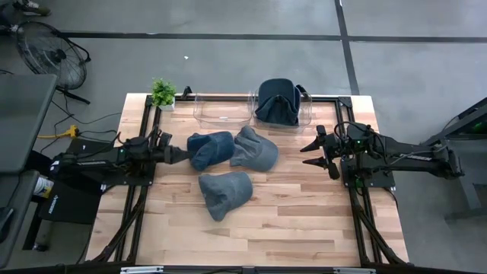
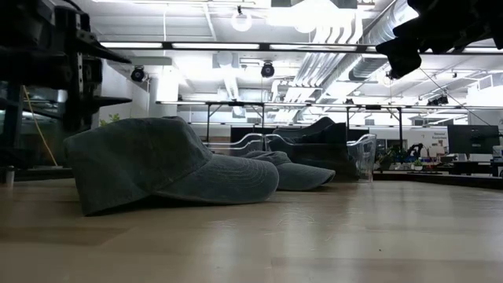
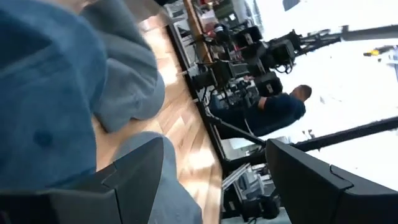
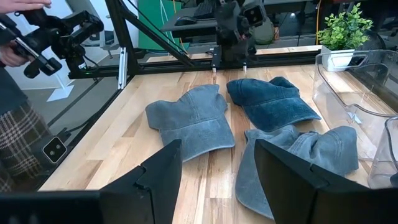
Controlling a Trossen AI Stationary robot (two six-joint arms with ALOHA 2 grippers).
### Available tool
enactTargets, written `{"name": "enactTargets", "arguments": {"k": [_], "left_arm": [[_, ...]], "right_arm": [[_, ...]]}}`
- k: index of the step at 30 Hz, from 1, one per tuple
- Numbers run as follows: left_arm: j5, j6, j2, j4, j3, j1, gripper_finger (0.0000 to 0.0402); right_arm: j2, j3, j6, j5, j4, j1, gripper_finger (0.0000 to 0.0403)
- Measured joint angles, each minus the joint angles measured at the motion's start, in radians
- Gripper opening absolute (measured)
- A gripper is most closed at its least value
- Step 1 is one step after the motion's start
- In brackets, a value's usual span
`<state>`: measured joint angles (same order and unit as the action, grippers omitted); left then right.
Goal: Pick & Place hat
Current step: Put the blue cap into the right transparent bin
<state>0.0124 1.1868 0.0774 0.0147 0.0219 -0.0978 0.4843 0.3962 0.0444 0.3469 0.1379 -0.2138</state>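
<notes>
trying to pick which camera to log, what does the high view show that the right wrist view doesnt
Only the high view: a fourth hat inside the right clear bin.

Only the right wrist view: a person's hands beyond the table.

Both: three hats loose on the wood, dark blue, middle grey and front grey, the potted plant, and the left gripper open at the dark blue hat.

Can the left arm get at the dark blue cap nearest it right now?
Probably yes. The left hand, open, sits right at the edge of the dark blue denim cap, with nothing between them.
</notes>
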Motion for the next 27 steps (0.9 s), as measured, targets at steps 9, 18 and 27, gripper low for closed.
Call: {"name": "enactTargets", "arguments": {"k": [9, 18, 27], "left_arm": [[0.015, 0.105, 0.080, -0.002, 0.000, 0.001, 0.0280], [0.051, 0.197, 0.197, 0.001, 0.004, 0.001, 0.0258], [0.067, 0.148, 0.209, 0.310, 0.125, 0.044, 0.0183]], "right_arm": [[0.000, 0.000, 0.000, 0.000, 0.000, 0.000, 0.0195], [0.000, 0.000, 0.000, 0.000, 0.000, 0.000, 0.0195], [0.000, 0.000, 0.000, 0.000, 0.000, 0.000, 0.0195]]}}
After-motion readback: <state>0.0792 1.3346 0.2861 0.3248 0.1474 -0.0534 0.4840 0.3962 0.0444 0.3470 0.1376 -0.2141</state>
